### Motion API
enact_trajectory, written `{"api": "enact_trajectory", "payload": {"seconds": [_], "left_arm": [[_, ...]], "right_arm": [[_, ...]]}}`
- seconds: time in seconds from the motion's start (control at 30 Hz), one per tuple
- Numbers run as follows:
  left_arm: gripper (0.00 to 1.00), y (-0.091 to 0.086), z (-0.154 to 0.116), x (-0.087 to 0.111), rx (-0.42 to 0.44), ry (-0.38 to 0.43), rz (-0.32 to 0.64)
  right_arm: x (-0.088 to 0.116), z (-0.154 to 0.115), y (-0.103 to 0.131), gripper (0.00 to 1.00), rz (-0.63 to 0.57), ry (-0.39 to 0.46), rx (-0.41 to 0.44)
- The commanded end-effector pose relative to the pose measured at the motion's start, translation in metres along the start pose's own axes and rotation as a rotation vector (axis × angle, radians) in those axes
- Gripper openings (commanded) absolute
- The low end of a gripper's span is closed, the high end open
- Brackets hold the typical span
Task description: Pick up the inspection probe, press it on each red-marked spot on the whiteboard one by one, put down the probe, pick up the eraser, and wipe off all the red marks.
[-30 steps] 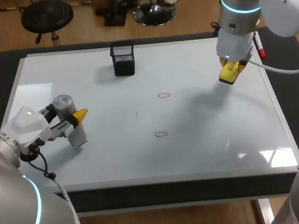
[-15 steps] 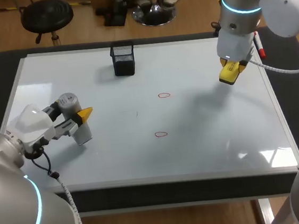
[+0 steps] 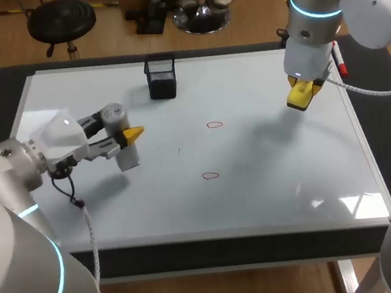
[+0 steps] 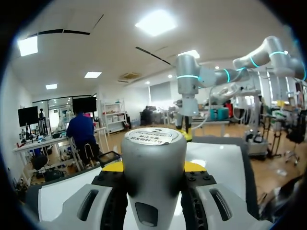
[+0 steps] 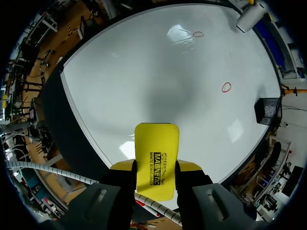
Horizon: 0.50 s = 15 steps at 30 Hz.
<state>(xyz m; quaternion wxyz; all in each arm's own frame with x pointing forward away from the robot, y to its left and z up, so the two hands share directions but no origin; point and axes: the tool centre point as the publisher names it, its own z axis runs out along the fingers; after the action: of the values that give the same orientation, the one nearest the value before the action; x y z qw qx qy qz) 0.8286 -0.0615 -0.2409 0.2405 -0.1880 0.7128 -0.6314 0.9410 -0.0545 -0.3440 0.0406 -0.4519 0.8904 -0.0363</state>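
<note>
While your left pincer (image 3: 130, 135) pinches the grey cylindrical probe (image 3: 127, 156) at its middle, I judge it stiff and probably slippery.

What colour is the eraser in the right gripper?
Eraser: yellow with black print, clearest in right wrist view.

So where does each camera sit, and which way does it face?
Head view: fixed above and behind, looking down on the whiteboard; left arm and right arm show.
Left wrist view: on that wrist, looking out along the left gripper, shut on the probe.
Right wrist view: on that wrist, looking down past the right gripper, shut on the eraser.
Shared: head and right wrist views both show the red marks.
</note>
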Motion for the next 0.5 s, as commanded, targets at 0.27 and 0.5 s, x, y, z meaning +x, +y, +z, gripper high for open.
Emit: {"api": "enact_trajectory", "payload": {"seconds": [0.27, 0.5], "left_arm": [[0.0, -0.009, 0.075, -0.004, 0.02, 0.252, 0.017], [0.0, -0.011, 0.113, -0.002, 0.036, 0.331, 0.019]], "right_arm": [[0.0, 0.0, -0.001, 0.0, -0.001, 0.002, 0.002], [0.0, 0.0, -0.001, 0.0, -0.001, 0.002, 0.002]]}}
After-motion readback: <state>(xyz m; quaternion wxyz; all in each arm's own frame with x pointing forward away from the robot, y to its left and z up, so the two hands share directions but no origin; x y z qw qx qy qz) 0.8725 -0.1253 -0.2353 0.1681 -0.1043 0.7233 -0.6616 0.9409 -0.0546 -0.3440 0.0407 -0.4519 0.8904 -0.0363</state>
